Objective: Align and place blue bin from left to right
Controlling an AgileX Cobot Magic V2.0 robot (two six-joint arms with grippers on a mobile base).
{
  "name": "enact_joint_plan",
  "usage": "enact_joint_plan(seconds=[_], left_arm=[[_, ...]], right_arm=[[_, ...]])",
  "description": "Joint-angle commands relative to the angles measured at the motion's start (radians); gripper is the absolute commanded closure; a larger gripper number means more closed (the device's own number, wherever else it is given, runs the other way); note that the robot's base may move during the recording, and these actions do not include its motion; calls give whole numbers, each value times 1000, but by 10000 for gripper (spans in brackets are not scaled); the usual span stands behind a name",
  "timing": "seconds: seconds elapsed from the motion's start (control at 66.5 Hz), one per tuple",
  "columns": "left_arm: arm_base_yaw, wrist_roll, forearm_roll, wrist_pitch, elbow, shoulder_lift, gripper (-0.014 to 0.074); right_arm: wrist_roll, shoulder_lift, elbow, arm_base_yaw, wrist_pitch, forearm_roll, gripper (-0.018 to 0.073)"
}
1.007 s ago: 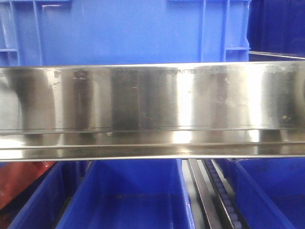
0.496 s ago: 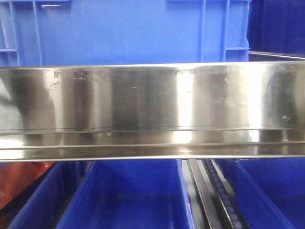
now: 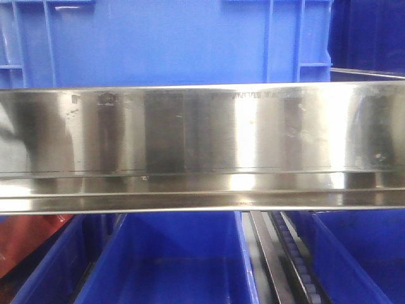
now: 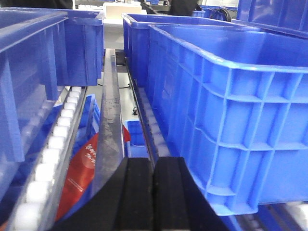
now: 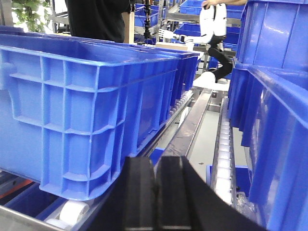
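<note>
The blue bin [image 3: 164, 41] fills the top of the front view, its ribbed wall rising behind the steel rail. In the left wrist view the blue bin [image 4: 231, 110] stands just right of my left gripper [image 4: 154, 192], whose black pads are pressed together with nothing between them. In the right wrist view the blue bin [image 5: 82, 110] sits on rollers to the left of my right gripper [image 5: 155, 192], which is also shut and holds nothing. Neither gripper touches the bin.
A shiny steel rail [image 3: 202, 145] crosses the whole front view. Below it sit more blue bins [image 3: 177, 259] and a red sheet [image 3: 31, 240]. White roller tracks [image 4: 53, 144] [image 5: 224, 149] flank the lanes. Other blue bins [image 4: 29, 72] [image 5: 279, 144] stand close alongside. A person [image 5: 96, 19] stands far back.
The blue bin behind the rail has shifted very slightly, and its left ribs stand a little straighter. Nothing else differs.
</note>
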Motion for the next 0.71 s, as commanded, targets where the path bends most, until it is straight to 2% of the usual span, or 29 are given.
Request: enact_joint_plan(seconds=[0.0, 0.06, 0.12, 0.165, 0.271, 0.346, 0.541, 0.691], left_arm=[[5, 9, -38, -23, 2, -25, 707], [28, 65, -67, -21, 4, -61, 707], [72, 175, -121, -24, 22, -103, 707], [105, 219, -150, -33, 42, -131, 707], [186, 219, -166, -63, 138, -214, 707], [213, 219, -166, -87, 208, -265, 707], [216, 219, -166, -201, 447, -427, 707], [216, 219, -173, -354, 530, -429, 707]], right_arm=[[-6, -6, 2, -2, -26, -8, 627], [-6, -6, 2, -2, -26, -8, 627], [-6, -6, 2, -2, -26, -8, 627], [-6, -6, 2, -2, -26, -8, 627], [-6, -6, 2, -2, -26, -8, 627], [-6, -6, 2, -2, -26, -8, 627], [-6, -6, 2, -2, -26, -8, 627], [-6, -6, 2, -2, -26, -8, 627]])
